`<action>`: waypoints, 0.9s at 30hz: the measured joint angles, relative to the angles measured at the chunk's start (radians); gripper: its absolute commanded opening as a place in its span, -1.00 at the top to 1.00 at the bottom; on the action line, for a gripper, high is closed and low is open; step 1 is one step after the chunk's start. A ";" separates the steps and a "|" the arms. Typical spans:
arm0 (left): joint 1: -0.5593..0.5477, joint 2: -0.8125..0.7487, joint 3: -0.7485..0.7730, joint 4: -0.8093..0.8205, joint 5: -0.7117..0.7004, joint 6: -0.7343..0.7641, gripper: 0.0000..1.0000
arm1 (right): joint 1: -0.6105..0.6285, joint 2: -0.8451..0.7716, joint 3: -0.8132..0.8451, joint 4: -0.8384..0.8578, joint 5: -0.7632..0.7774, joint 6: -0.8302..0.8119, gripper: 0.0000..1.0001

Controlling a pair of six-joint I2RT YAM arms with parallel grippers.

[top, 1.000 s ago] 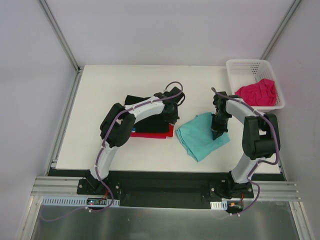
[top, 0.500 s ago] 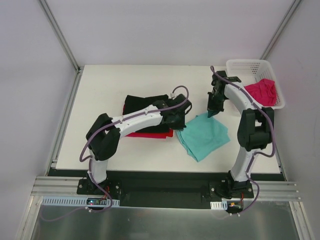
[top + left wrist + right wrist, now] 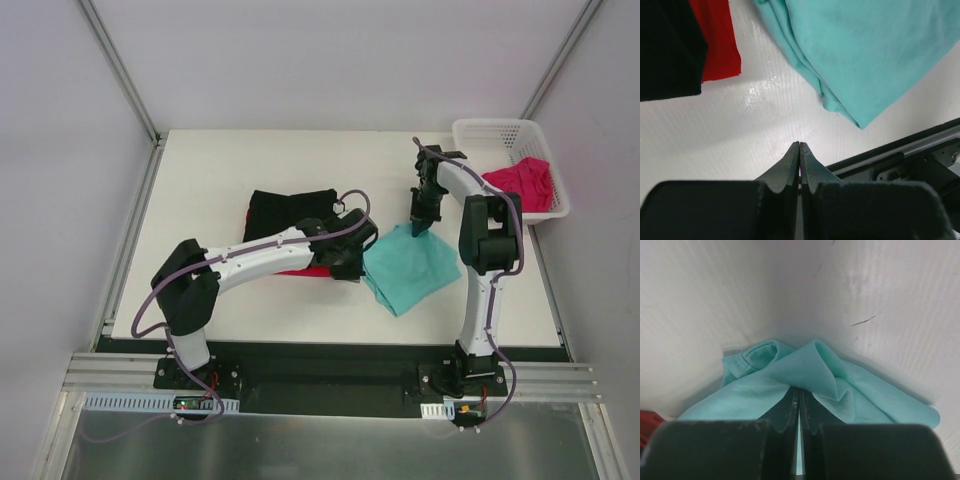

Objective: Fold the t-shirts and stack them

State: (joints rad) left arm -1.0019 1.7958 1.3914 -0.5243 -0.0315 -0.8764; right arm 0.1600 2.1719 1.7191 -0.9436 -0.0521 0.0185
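While the right gripper (image 3: 799, 392) presses on a bunched edge of the teal t-shirt (image 3: 815, 365) with its shut tips, the left gripper (image 3: 799, 146) hangs pressed shut, empty, just short of the cloth; any pull might drag it crumpled.

Left hand (image 3: 799, 145) pinched together above the white desk (image 3: 715, 130); teal t-shirt (image 3: 865, 50) upper right, red t-shirt (image 3: 717, 40) and black t-shirt (image 3: 665, 45) upper left
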 measured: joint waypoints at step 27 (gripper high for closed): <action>-0.086 0.011 -0.131 0.241 -0.196 -0.161 0.29 | -0.080 -0.557 -0.111 -0.051 -0.002 -0.009 0.33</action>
State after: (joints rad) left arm -1.0882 1.8069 1.2602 -0.2832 -0.2272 -1.0374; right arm 0.0803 1.6150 1.6085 -0.9943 -0.0540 0.0097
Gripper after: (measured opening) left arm 0.277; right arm 0.337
